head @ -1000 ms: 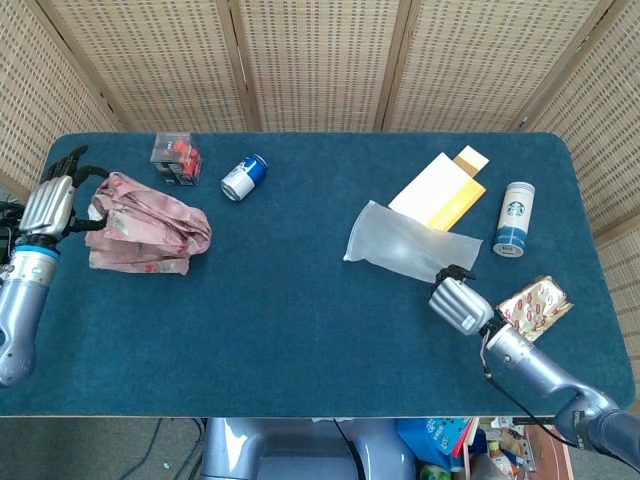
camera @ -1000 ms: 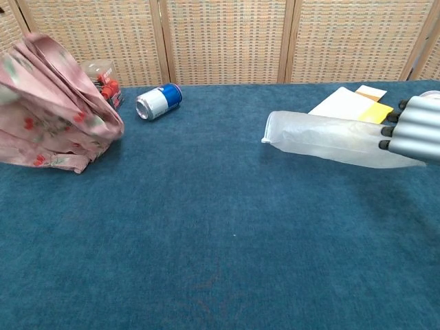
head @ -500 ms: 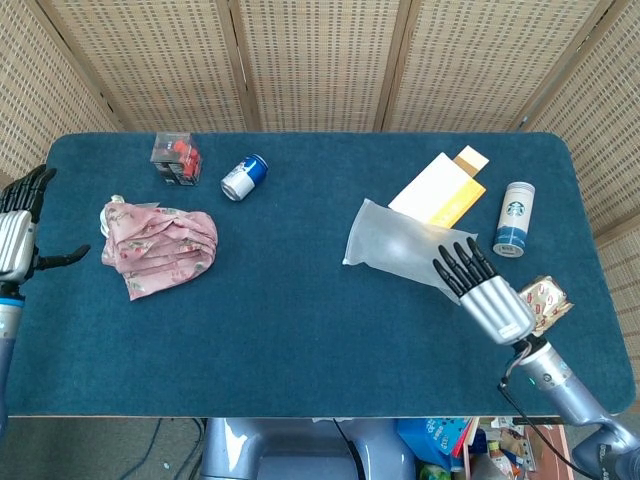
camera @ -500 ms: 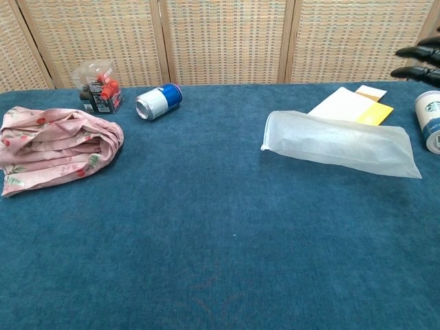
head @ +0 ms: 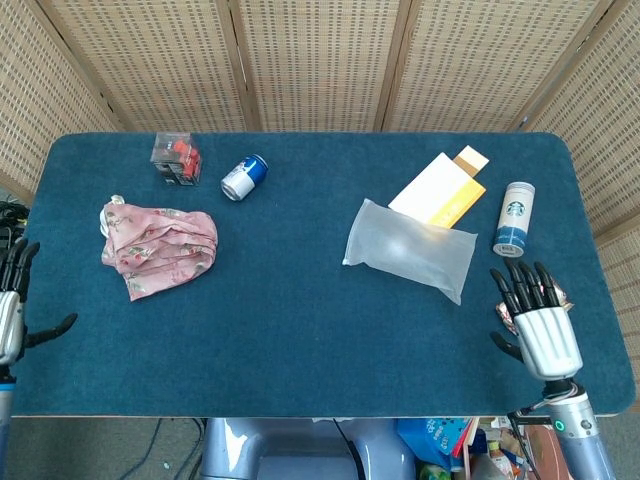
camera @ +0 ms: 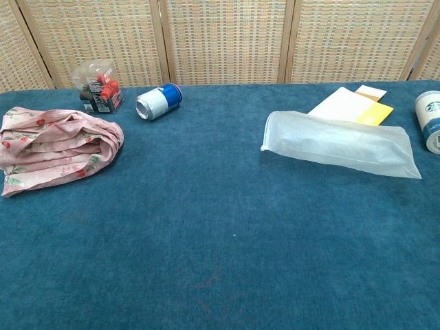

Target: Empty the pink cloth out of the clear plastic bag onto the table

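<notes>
Head view: both of my hands are visible. My left hand (head: 10, 310) sits at the near left edge of the blue surface (head: 290, 330), fingers (head: 22, 262) spread wide, holding nothing. My right hand (head: 540, 325) sits at the near right corner, fingers (head: 520, 285) spread wide, also holding nothing. Just behind those fingers a patterned wrapped packet (head: 557, 292) is partly hidden.

Chest view: neither hand appears. This view shows the things low and side-on instead: the height of the folds in the pink cloth (camera: 58, 148) and the flat profile of the clear plastic bag (camera: 340, 144), its open mouth turned to the left.

Position of the task's things:
- The pink cloth (head: 160, 250) lies crumpled on the left part of the surface, outside the bag. It is apart from my left fingers, further in from the edge and toward the middle.
- The clear plastic bag (head: 410, 250) lies flat right of centre, well apart from the cloth. Its near right corner points toward my right fingers without touching them. Its far edge overlaps a white and yellow envelope (head: 440, 190).

Other things:
- A blue and silver can (head: 244, 177) lies on its side behind the cloth.
- A clear box with red and dark contents (head: 175, 158) stands to the left of the can.
- A white cup with a green logo (head: 514, 218) lies on its side to the right of the bag; the chest view cuts it at the frame edge (camera: 429, 122).
</notes>
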